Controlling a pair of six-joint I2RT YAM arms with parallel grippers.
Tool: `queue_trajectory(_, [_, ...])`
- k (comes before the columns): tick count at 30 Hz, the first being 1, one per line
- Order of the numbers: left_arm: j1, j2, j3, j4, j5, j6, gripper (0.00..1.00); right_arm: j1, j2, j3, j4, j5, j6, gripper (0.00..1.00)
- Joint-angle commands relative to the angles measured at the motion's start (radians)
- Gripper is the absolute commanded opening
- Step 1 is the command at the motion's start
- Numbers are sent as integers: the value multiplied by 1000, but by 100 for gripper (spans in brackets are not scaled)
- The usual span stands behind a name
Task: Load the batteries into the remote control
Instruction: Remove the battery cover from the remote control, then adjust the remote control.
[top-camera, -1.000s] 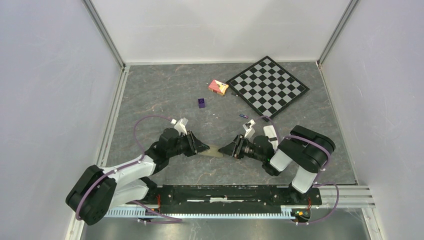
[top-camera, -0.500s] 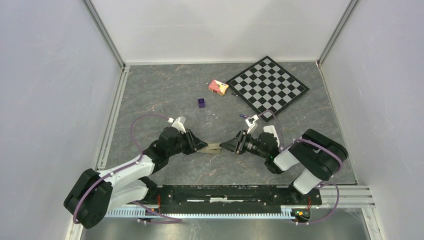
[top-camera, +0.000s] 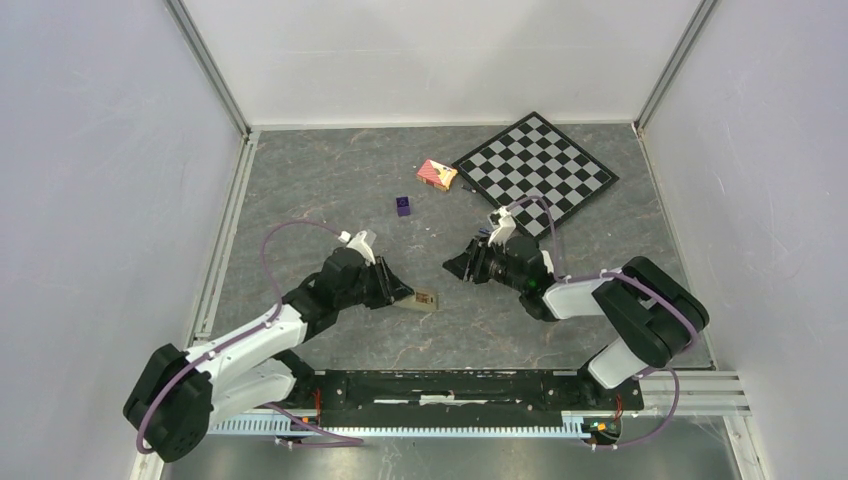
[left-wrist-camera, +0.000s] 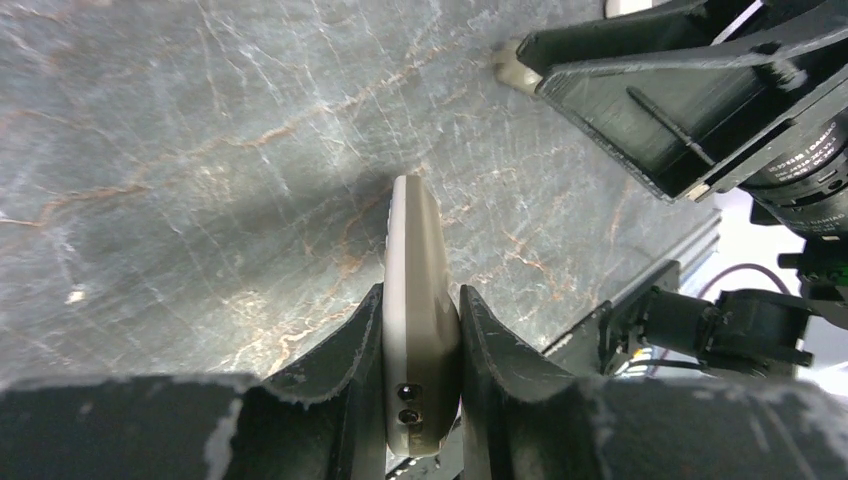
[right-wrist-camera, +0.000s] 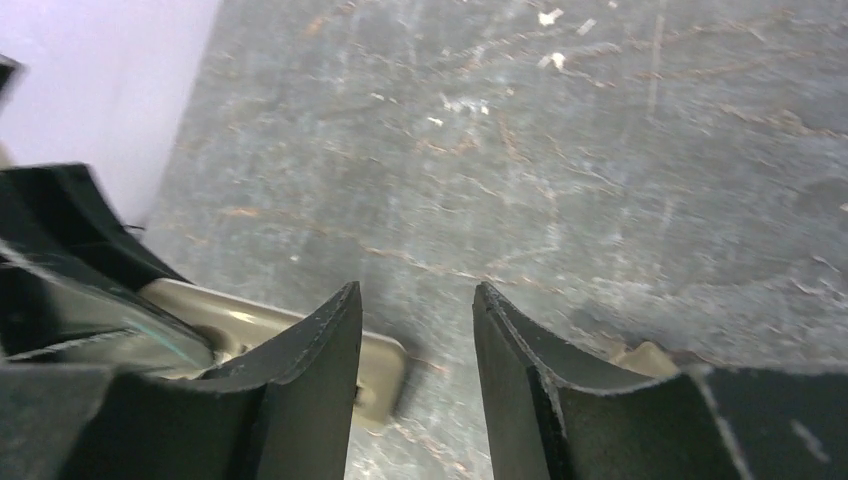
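Observation:
My left gripper (top-camera: 403, 294) is shut on one end of the olive-tan remote control (top-camera: 427, 299), and the rest of it sticks out to the right just above the table. In the left wrist view the remote control (left-wrist-camera: 415, 230) stands on edge, squeezed between both fingers. My right gripper (top-camera: 452, 268) hangs open a short way up and right of the remote's free end, with nothing in it. In the right wrist view the remote control (right-wrist-camera: 385, 370) shows behind the left finger, and the right gripper (right-wrist-camera: 415, 290) frames bare table. The batteries are hidden.
A small tan piece (right-wrist-camera: 650, 358) lies on the table by the right finger. A chessboard (top-camera: 535, 172) sits at the back right, with an orange-red box (top-camera: 437, 174) at its left corner. A purple cube (top-camera: 402, 206) stands behind the left gripper.
The right gripper has opened, come off the remote's free end and pulled back up and away toward the chessboard. The left gripper still holds the remote, shifted slightly.

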Motion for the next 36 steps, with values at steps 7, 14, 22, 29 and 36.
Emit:
queue_trajectory(7, [-3, -52, 117, -170, -6, 216, 2, -11, -165, 85, -291, -37, -310, 76])
queue_trajectory(14, [-3, -44, 227, -96, 277, 295, 2, -11, -430, 124, -414, -320, -548, 90])
queue_trajectory(22, [-11, -64, 416, -216, 538, 505, 2, -11, -500, 284, -699, -615, -889, 92])
queue_trajectory(29, [-11, -113, 457, -237, 713, 697, 2, -8, -449, 357, -875, -744, -1026, 86])
queue_trajectory(36, [-11, -123, 484, -243, 762, 774, 4, 37, -419, 363, -897, -864, -1007, 45])
